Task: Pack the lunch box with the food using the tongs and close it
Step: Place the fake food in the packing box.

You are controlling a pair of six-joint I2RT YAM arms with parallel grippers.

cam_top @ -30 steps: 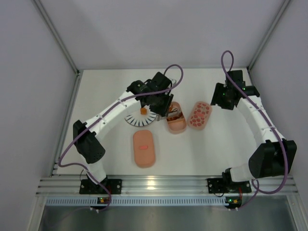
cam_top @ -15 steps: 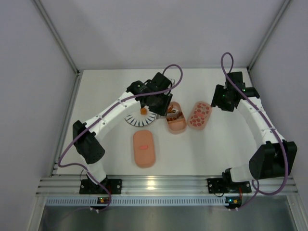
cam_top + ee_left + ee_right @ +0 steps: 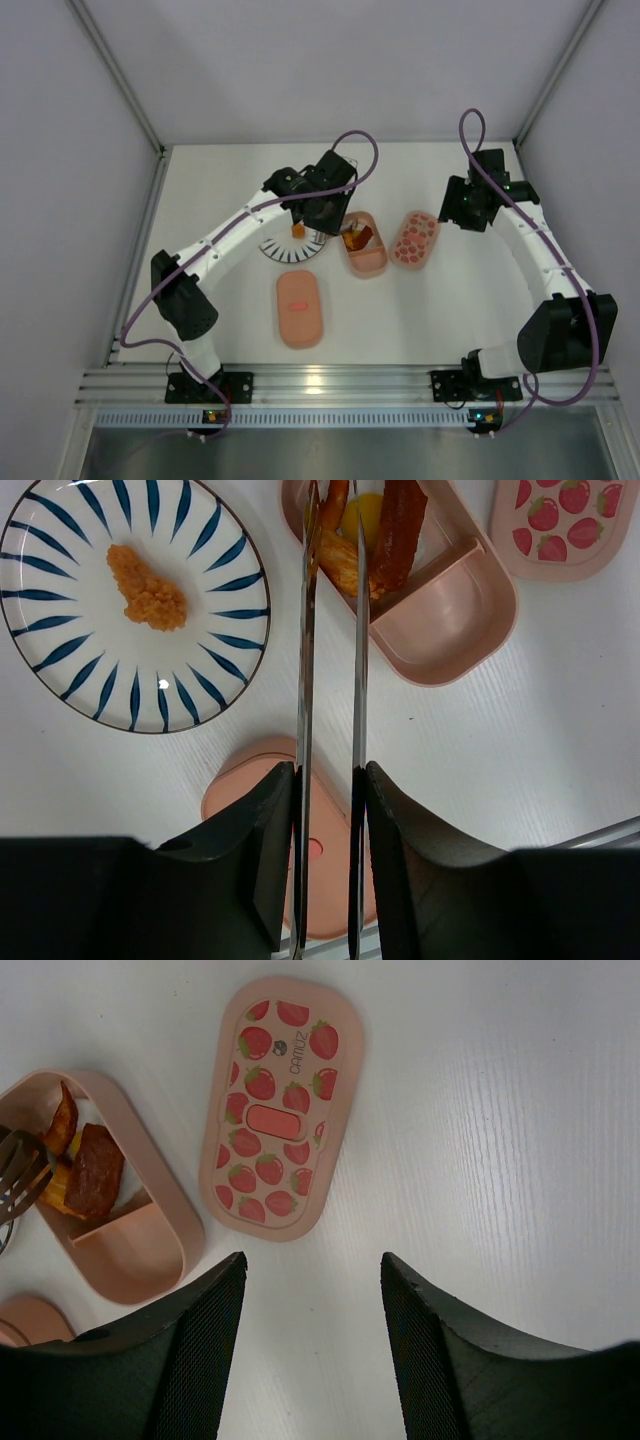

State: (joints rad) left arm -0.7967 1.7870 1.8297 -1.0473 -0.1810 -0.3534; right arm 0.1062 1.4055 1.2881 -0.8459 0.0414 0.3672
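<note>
My left gripper (image 3: pixel 330 772) is shut on the silvery tongs (image 3: pixel 358 660), whose two arms run between its fingers. The tong tips reach over the far compartment of a pink lunch box tray (image 3: pixel 455 600), which holds orange, yellow and dark brown food (image 3: pixel 392 530). One orange piece (image 3: pixel 147 585) lies on the striped plate (image 3: pixel 60 660). From above, the left gripper (image 3: pixel 325 212) hovers between the plate and the tray (image 3: pixel 368 262). My right gripper (image 3: pixel 313 1265) is open and holds nothing, over bare table near the strawberry lid (image 3: pixel 280 1105). The tray's near compartment (image 3: pixel 140 1245) has nothing in it.
A plain pink lid (image 3: pixel 300 308) with a small red mark lies near the front, left of centre. The strawberry lid (image 3: pixel 414 238) rests just right of the tray. White walls close the table on the left, back and right.
The left gripper with the tongs has drawn back a little to the left, uncovering the food in the tray in the top view. The right arm has not moved.
</note>
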